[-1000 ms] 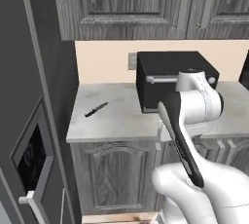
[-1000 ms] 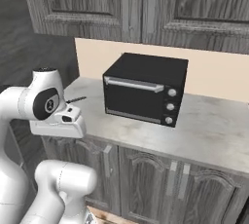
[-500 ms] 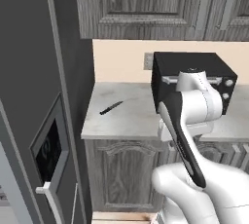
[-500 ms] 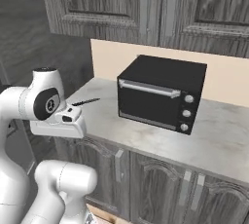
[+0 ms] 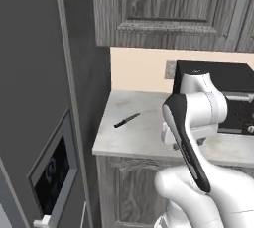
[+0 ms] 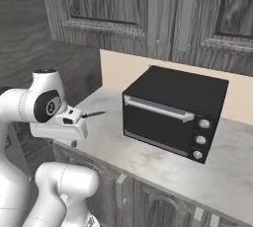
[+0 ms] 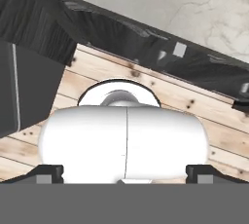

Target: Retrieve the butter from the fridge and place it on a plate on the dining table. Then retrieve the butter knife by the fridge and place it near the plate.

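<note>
The butter knife (image 5: 126, 120), slim and dark, lies on the small marbled counter (image 5: 144, 138) close to its left end, beside the grey fridge (image 5: 34, 98). In the right base view the butter knife (image 6: 94, 114) pokes out just past my hand. My gripper (image 5: 187, 145) hangs in front of the counter edge, to the right of the knife and nearer the base, pointing down. It is the gripper (image 7: 124, 173) whose dark fingertips (image 7: 48, 172) stand wide apart, open and empty. Butter, plate and dining table are out of view.
A black toaster oven (image 6: 173, 112) stands on the counter right of the knife. Dark wood-grain cabinets (image 6: 163, 18) hang above. The fridge's dark dispenser panel (image 5: 52, 170) faces me at lower left. Below the hand lie cabinet fronts (image 7: 121, 28) and wooden floor (image 7: 204, 111).
The base has driven, so counter, knife and oven slide right and grow larger in both base views, and more of the fridge comes in. The arm keeps its pose; the gripper stays open.
</note>
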